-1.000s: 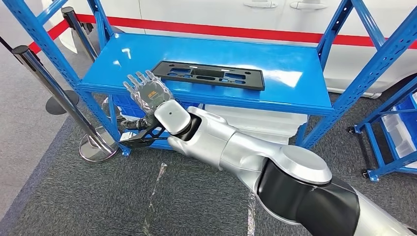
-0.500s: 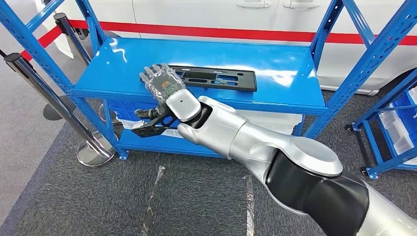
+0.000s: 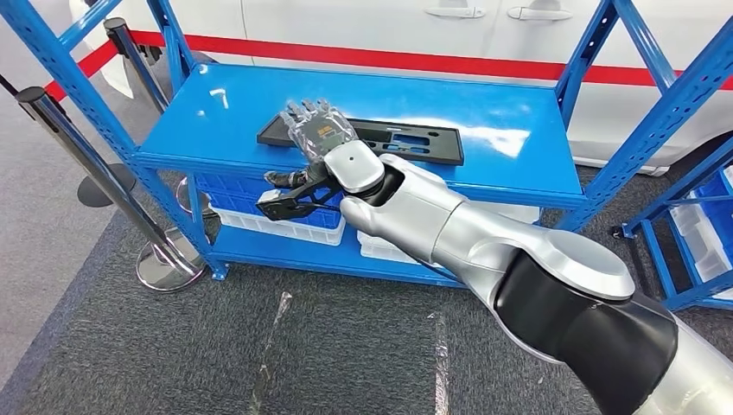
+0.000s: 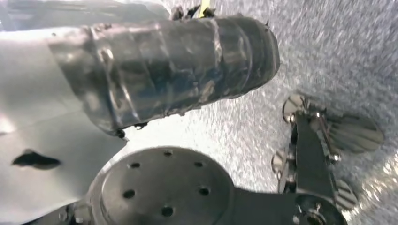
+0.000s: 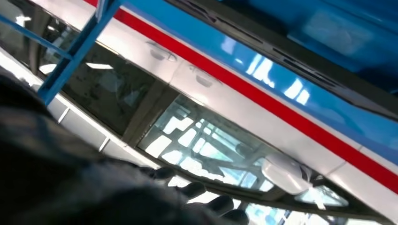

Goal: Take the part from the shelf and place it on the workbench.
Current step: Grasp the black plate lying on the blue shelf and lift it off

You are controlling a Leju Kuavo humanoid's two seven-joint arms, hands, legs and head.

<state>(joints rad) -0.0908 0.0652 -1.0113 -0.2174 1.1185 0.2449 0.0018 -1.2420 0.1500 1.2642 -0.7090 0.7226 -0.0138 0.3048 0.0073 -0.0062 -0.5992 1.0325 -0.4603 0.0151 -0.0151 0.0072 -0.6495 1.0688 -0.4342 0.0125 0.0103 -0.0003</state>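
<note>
I see right hand over the black part on blue shelf — fingers extended, grasping nothing | left hand — grasp unreadable

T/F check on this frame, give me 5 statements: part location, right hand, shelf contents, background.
1. The black part lies flat on the upper deck of the blue shelf. True.
2. The right hand has lifted the part clear of the shelf. False: the hand is spread over the part's left end, and the part lies on the deck.
3. Bins sit on the lower shelf level. True.
4. A white vehicle behind a red barrier belt stands behind the shelf. True.
5. The part stands on edge against a shelf post. False: it lies flat, away from the posts.
</note>
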